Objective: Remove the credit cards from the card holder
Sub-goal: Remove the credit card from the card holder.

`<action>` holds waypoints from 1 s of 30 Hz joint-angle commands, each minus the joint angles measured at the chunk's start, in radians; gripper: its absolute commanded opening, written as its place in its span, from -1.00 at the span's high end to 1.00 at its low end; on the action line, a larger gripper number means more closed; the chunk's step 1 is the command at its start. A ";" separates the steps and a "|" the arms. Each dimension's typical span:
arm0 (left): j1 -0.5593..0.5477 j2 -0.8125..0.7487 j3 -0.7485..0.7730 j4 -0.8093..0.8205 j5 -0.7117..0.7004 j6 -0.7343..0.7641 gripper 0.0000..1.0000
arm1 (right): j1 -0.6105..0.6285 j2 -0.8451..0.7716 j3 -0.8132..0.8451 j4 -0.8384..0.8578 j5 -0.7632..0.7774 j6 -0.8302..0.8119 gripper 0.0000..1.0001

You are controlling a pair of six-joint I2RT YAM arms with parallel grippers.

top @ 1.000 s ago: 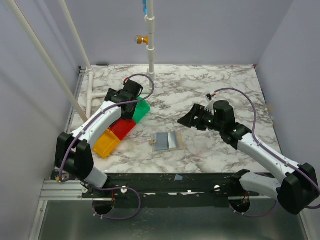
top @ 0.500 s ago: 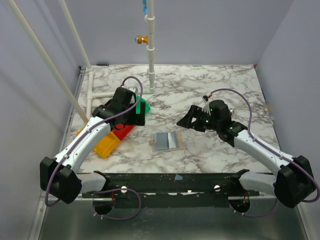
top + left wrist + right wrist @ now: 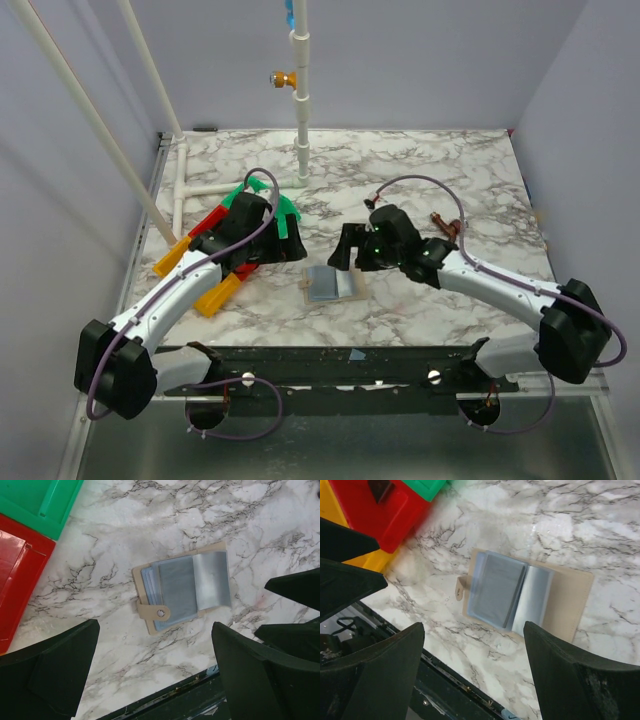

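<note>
Left end effector (image 3: 265, 245) and right end effector (image 3: 345, 250) both stand wide open, and neither has hold of anything.

From the top we see the holder (image 3: 331, 283) lying open and flat on the table (image 3: 450, 170), near its front edge. The left end effector hangs over the trays to the holder's left. The right one hangs by the holder's far side. A green tray (image 3: 291, 224), a red tray (image 3: 247, 270) and an orange tray (image 3: 214, 296) lie in a row just left of the holder.

At the left wrist we see the fingers (image 3: 55, 670) spread to the two lower corners. The holder (image 3: 185, 587) lies on the marble beyond them, apart from both. Its grey-blue sleeves (image 3: 175, 585) face up, and a tan strap with a stud (image 3: 160, 613) sticks out at one side. Green and red trays fill the upper left corner.

At the right wrist we see the fingers (image 3: 375, 680) just as far apart, with the holder (image 3: 572, 600) on the table between them, untouched. Its sleeves lie fanned over the tan cover. Whether they hold anything we cannot tell.
</note>
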 commanded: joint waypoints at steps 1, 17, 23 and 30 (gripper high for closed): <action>0.003 -0.045 -0.029 0.046 -0.017 -0.038 -0.97 | 0.108 0.100 0.087 -0.096 0.236 -0.026 -0.65; 0.062 -0.107 -0.048 0.024 -0.030 -0.030 -0.97 | 0.264 0.408 0.231 -0.138 0.434 -0.018 -0.49; 0.063 -0.109 -0.065 0.035 -0.020 -0.031 -0.97 | 0.269 0.457 0.259 -0.150 0.464 -0.024 -0.38; 0.065 -0.109 -0.074 0.039 -0.013 -0.031 -0.97 | 0.286 0.487 0.265 -0.151 0.476 -0.024 -0.36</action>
